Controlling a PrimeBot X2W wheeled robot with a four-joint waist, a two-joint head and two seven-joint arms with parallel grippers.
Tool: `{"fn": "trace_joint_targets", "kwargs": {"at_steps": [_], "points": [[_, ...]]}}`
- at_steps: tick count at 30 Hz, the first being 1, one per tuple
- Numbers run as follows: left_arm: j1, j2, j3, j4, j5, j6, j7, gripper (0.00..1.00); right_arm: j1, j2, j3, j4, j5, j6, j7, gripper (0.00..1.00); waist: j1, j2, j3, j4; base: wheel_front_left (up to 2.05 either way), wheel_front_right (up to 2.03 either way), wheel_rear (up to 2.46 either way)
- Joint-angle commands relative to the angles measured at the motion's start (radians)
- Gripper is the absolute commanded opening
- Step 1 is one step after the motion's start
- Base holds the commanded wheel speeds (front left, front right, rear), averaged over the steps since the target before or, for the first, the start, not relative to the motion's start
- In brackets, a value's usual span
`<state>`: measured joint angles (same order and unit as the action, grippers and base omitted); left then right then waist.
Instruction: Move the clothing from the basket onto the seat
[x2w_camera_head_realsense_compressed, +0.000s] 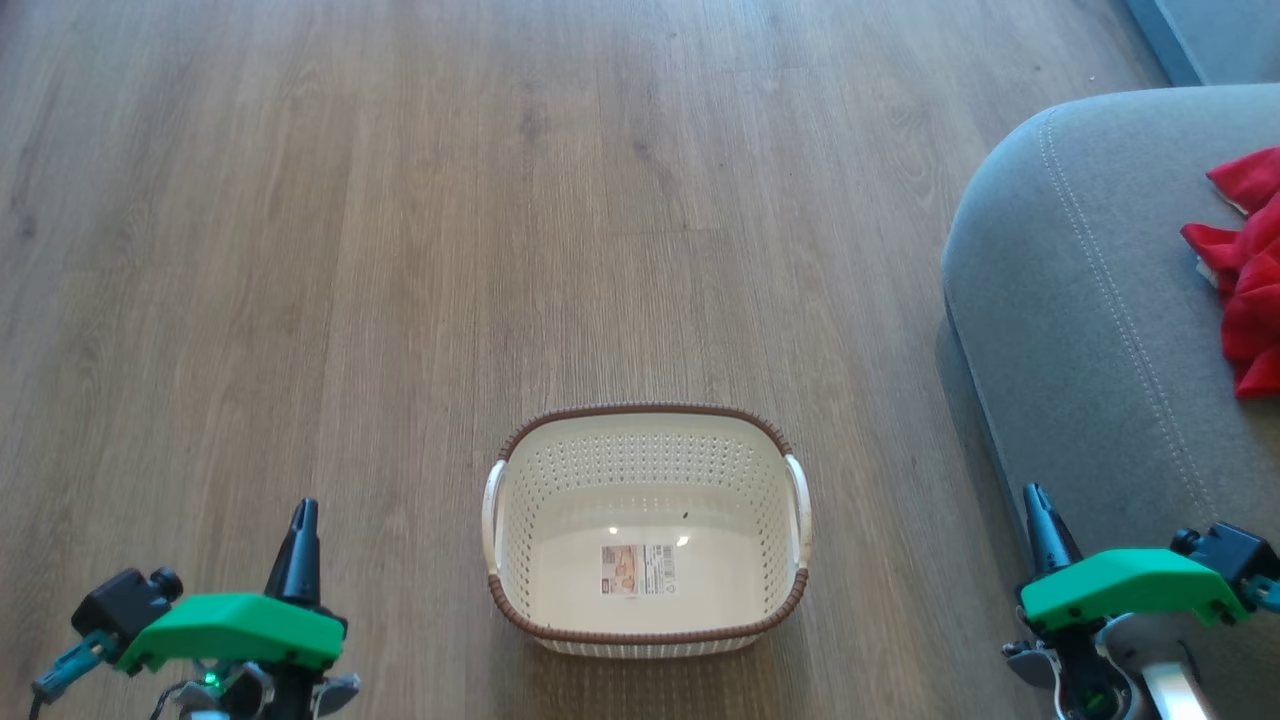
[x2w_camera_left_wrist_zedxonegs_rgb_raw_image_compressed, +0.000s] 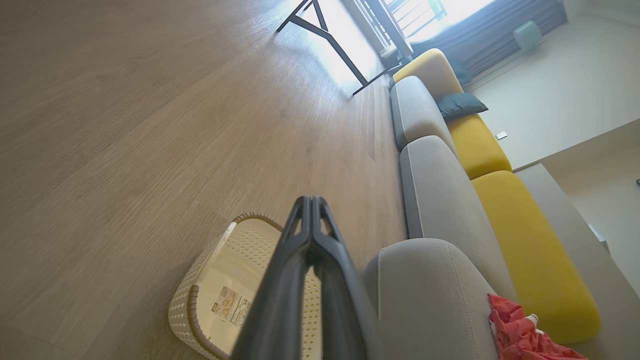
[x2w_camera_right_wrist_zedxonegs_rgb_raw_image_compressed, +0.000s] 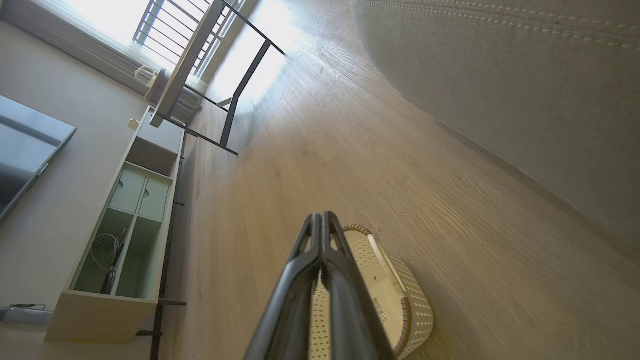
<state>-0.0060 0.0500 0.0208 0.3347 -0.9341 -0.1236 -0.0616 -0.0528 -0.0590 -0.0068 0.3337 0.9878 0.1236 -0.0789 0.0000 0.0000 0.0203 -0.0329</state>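
Wood floor; yellow cushions; shelf unit.

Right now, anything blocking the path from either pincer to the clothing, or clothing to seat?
Nothing visible. The clothing lies on the seat already, at the head view's right edge. The basket holds just its label sticker. The left pincer and right pincer are shut, low on either side of the basket.
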Motion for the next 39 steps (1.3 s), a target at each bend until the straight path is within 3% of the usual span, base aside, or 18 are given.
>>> {"fn": "trace_joint_targets", "kwargs": {"at_steps": [1, 39], "points": [[-0.059, 0.002, 0.031, -0.040, -0.025, -0.004, 0.008, 0.00, -0.043, -0.013, 0.001, -0.039, 0.026, 0.004, 0.009, 0.00, 0.0000, 0.0000, 0.000, 0.001, 0.00, 0.00, 0.00], [-0.087, 0.001, 0.072, -0.072, -0.449, -0.006, 0.117, 0.00, -0.049, -0.011, -0.053, -0.072, 0.428, 0.006, 0.115, 0.00, 0.0000, 0.0000, -0.011, 0.022, 0.00, 0.00, 0.00]]}}
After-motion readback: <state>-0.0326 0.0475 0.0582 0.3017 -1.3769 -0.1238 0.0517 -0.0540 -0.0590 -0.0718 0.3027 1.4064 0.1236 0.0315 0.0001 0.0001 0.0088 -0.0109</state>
